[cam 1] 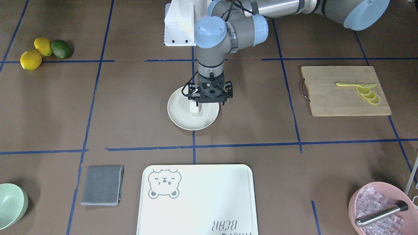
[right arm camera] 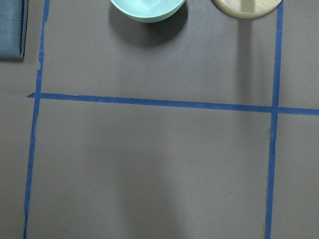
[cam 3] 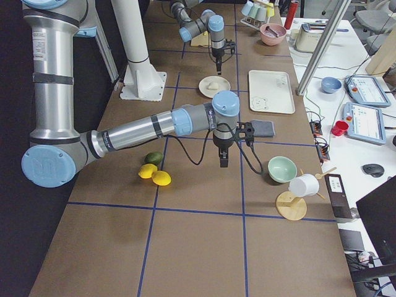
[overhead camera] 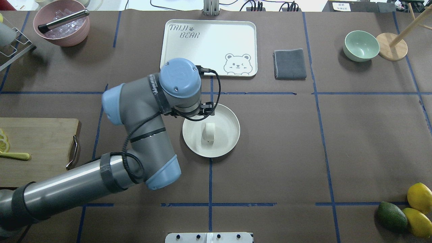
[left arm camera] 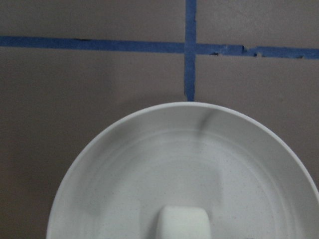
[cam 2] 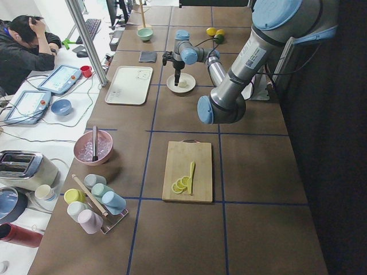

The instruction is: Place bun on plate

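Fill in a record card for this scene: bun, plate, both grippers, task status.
bun: lying on the plate, near its middle
plate: on the table, under the left gripper
left gripper: above the plate, off the bun; jaws open
right gripper: above the table near the green bowl; jaws unclear
task status: bun on plate

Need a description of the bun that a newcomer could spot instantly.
In the overhead view, find the big white bear-print tray at the table's far edge; just robot-side of it, mid-table, sits a round cream plate. The bun lies in the plate's middle: a small, smooth, white stubby cylinder, the only thing on it, unlike the yellow lemon slices on the cutting board.
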`<state>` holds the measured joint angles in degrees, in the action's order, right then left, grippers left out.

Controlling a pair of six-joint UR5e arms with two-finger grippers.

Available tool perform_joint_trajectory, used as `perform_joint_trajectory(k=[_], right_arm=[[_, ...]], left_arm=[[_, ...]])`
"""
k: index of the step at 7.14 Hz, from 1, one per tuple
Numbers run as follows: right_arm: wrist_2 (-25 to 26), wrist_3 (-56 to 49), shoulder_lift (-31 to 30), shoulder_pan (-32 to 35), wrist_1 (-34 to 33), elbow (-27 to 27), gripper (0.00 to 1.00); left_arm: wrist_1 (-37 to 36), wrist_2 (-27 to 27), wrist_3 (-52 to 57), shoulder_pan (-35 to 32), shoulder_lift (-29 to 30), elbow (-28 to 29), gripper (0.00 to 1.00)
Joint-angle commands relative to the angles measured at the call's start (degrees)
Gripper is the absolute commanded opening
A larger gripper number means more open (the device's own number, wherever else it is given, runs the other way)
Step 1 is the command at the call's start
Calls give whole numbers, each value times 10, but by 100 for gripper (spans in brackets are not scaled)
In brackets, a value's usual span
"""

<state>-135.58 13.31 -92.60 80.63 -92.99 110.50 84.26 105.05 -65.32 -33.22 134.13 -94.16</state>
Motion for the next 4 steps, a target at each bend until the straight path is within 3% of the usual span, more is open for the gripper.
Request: perform_joint_trajectory(k=[1,4], right_arm=[[0,-99,-1,41,0,-45,100],[1,-197,-26,94,0,-85,100]], left_arm=[[-66,95,142,-107,-104,-118,100],[-65,195,390,-274,-229,-126,100]])
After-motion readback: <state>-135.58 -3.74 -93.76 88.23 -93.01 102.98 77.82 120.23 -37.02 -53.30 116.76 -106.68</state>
